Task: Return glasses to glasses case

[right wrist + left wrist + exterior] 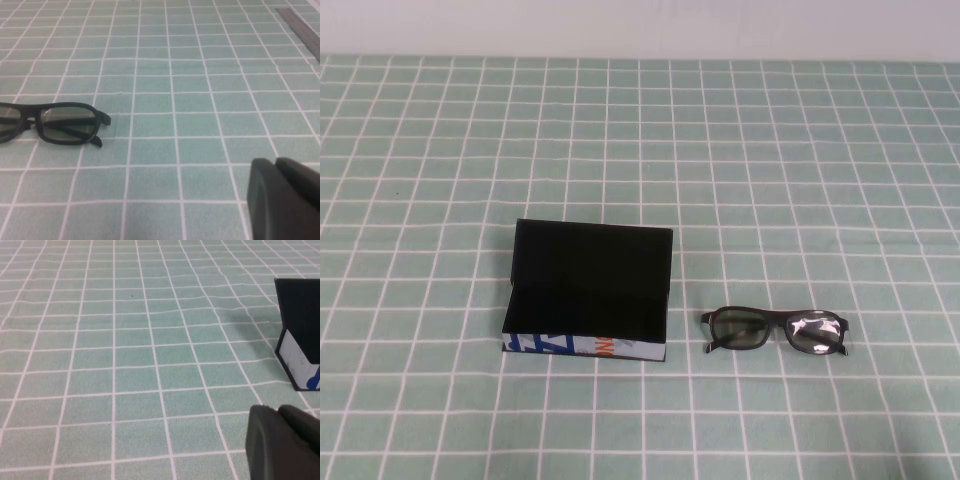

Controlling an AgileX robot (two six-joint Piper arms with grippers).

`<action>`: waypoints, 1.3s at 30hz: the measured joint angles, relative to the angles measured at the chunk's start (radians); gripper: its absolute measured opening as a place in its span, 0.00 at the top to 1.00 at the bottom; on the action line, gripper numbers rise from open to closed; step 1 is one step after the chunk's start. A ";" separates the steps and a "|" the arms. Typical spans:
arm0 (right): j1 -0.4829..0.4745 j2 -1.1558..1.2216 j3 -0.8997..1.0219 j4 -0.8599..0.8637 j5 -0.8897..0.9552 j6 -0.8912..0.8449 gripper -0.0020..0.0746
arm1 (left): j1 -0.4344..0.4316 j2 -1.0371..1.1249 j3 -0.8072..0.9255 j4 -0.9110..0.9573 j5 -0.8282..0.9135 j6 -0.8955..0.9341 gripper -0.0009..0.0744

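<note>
The glasses case stands open on the green checked cloth, lid upright, black inside, white front strip with blue and orange print. The black glasses lie folded on the cloth just right of the case, apart from it. Neither gripper shows in the high view. In the left wrist view my left gripper is shut and empty, low over the cloth, with one end of the case a short way ahead. In the right wrist view my right gripper is shut and empty, with the glasses ahead and to one side.
The green cloth with white grid lines covers the whole table. A pale wall runs along the far edge. A grey metal strip lies at the cloth's edge in the right wrist view.
</note>
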 joint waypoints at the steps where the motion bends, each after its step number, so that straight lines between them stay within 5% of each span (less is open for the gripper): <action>1: 0.000 0.000 0.000 0.000 0.000 0.000 0.99 | 0.000 0.000 0.000 0.000 0.000 0.000 0.99; 39: 0.000 0.000 0.000 0.000 -0.007 0.000 0.99 | 0.000 0.000 0.000 0.079 0.000 0.002 0.99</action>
